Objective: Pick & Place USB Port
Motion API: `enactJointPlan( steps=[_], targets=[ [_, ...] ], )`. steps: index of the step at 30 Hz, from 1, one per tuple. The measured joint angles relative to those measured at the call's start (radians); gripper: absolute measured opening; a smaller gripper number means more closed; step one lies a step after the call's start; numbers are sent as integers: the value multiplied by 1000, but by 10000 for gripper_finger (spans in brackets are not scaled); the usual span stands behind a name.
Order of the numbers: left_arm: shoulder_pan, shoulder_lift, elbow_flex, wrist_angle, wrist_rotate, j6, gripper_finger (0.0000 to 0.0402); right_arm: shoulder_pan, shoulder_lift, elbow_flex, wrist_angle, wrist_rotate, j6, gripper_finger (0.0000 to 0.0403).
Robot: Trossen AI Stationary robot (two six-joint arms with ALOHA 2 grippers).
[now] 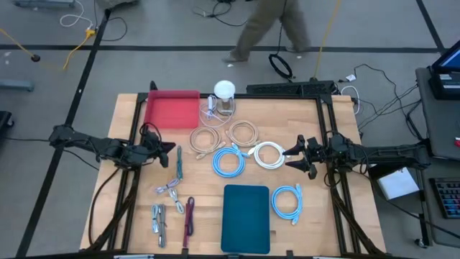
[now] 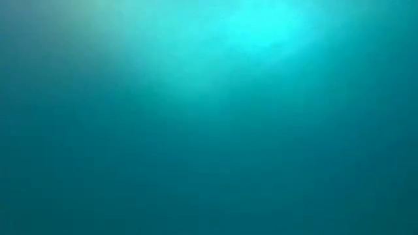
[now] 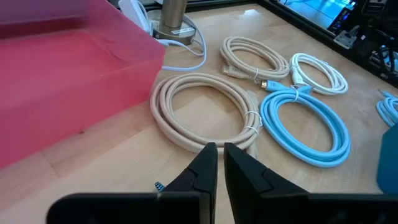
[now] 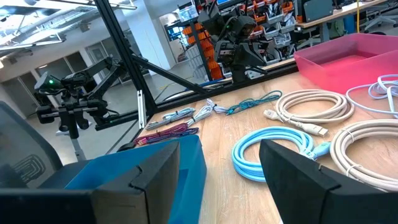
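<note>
Right now the left pincer (image 1: 171,149) is shut, holding nothing, near the red tray (image 1: 171,109); the right pincer (image 1: 293,155) is partly open, empty; the teal USB cable (image 1: 178,165) lies straight on the worktop (image 1: 323,230), running away from the tray.

Coiled cables (image 1: 228,161) crowd the table's (image 1: 323,223) centre between both arms. The red bin (image 1: 172,110) and white lamp (image 1: 225,93) block the far edge; the teal bin (image 1: 246,218) blocks the near centre. Bare wood remains open at the near right corner and far left edge
</note>
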Motion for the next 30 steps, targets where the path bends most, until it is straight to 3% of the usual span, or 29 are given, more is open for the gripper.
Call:
enactJointPlan(
  steps=[18,25,30],
  targets=[
    [0,0,0,0,0,0,31,0,0,0,30,0,18,215],
    [0,0,0,0,0,0,31,0,0,0,134,4,349,215],
    [0,0,0,0,0,0,31,0,0,0,260,94,560,215]
  ],
)
